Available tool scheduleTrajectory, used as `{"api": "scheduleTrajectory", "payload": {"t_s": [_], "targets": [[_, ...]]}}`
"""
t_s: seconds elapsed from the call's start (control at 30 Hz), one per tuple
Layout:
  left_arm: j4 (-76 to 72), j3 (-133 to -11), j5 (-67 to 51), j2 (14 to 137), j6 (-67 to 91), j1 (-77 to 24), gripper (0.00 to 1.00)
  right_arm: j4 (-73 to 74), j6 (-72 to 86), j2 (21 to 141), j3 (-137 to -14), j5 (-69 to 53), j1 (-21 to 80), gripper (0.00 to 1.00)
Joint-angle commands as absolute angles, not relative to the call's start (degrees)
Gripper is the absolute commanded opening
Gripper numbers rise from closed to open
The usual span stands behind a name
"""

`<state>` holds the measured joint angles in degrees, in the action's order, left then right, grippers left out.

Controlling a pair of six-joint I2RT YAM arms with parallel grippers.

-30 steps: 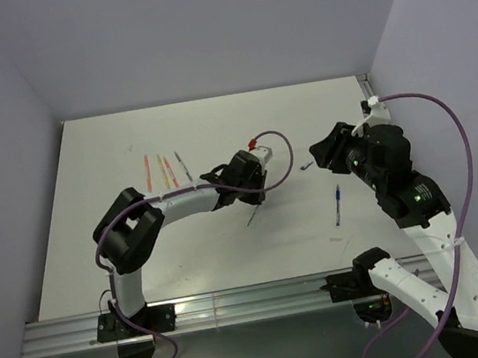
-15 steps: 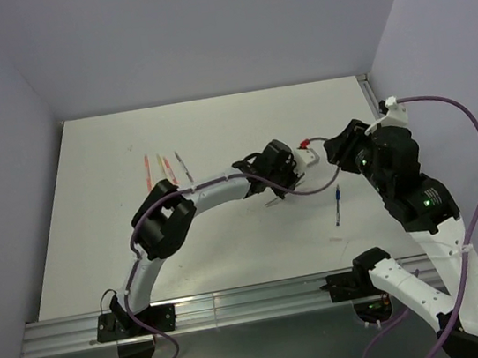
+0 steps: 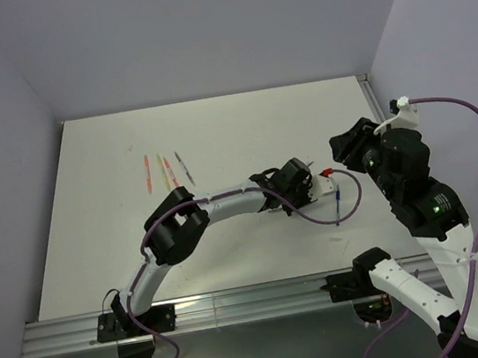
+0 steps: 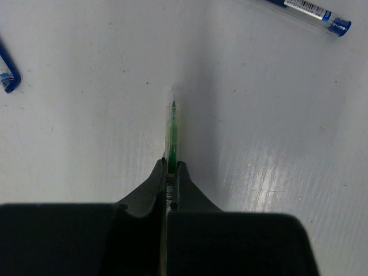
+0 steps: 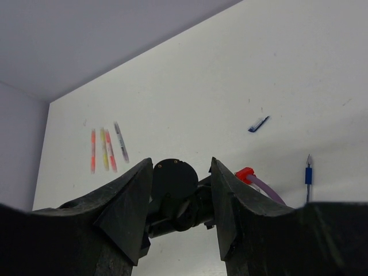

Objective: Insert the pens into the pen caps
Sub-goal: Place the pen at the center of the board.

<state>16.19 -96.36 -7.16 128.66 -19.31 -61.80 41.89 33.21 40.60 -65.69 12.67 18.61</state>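
Note:
My left gripper [image 4: 171,164] is shut on a thin green-clear pen [image 4: 172,133], whose tip points out ahead over the white table. In the top view the left arm's wrist [image 3: 295,180] hangs over the table's middle right, just left of a blue pen [image 3: 338,203] lying flat. A dark blue pen cap [image 4: 6,75] lies to the left of the held pen; the blue pen [image 4: 305,8] lies ahead to the right. My right gripper [image 5: 180,163] is open and empty, raised at the right side [image 3: 349,147], and looks over the left wrist.
Several pens, orange [image 3: 147,172], yellow [image 3: 163,170], red-pink [image 3: 171,171] and grey [image 3: 184,164], lie side by side at the back left. A purple cable [image 3: 329,217] loops from the left wrist near the blue pen. Walls close in the table on three sides.
The left arm has swung right from the table's middle with the green pen in its grip, ending beside the blue pen. The right gripper has drawn back to the right.

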Motion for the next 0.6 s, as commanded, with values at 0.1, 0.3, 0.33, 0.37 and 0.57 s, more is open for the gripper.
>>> {"api": "scheduleTrajectory", "payload": {"t_s": [0.1, 0.3, 0.33, 0.37, 0.57], "targets": [[16.8, -94.3, -4.2, 127.9, -21.3, -61.7, 0.01, 41.8, 33.3, 40.4, -67.9, 14.1, 18.9, 0.53], [17.1, -94.7, -2.5, 127.4, -21.2, -61.8, 0.06, 42.5, 33.0, 40.2, -68.6, 14.3, 18.9, 0.53], [16.9, -94.6, -2.3, 127.1, -21.0, -61.8, 0.08, 42.5, 33.0, 40.3, -68.6, 14.3, 18.9, 0.53], [16.4, -94.5, -2.1, 126.6, -20.8, -61.8, 0.09, 42.6, 32.9, 40.3, -68.8, 14.3, 18.9, 0.53], [16.3, -95.5, -2.5, 125.6, -20.7, -61.8, 0.11, 42.9, 32.7, 40.5, -69.3, 14.5, 18.9, 0.54]]}}
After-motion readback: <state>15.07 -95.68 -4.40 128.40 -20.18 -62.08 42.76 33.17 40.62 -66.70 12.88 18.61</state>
